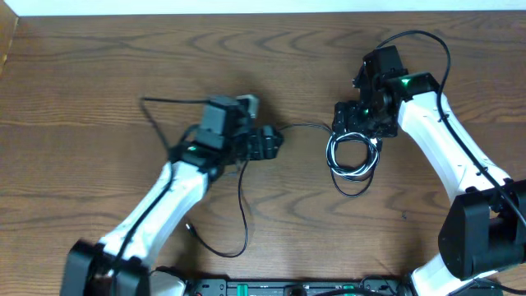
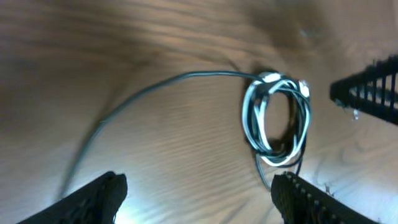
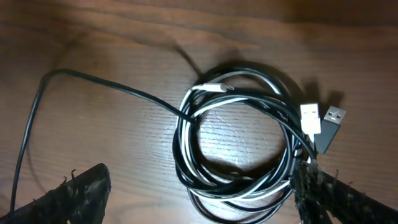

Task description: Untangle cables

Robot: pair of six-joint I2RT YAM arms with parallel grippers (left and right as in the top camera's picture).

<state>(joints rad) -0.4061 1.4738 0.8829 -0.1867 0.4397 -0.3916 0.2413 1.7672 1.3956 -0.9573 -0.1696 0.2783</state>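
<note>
Dark wood-grain table [image 1: 74, 74] — pale strip [image 1: 246, 5] beyond

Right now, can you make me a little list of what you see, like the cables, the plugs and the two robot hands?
cables: black and white cords wound in one coil on the wooden table
black cord: runs out of the coil toward the left gripper
plugs: white plug and grey plug, side by side at the coil's edge
left gripper: open, holding nothing, beside the coil
right gripper: open, over the coil
</note>
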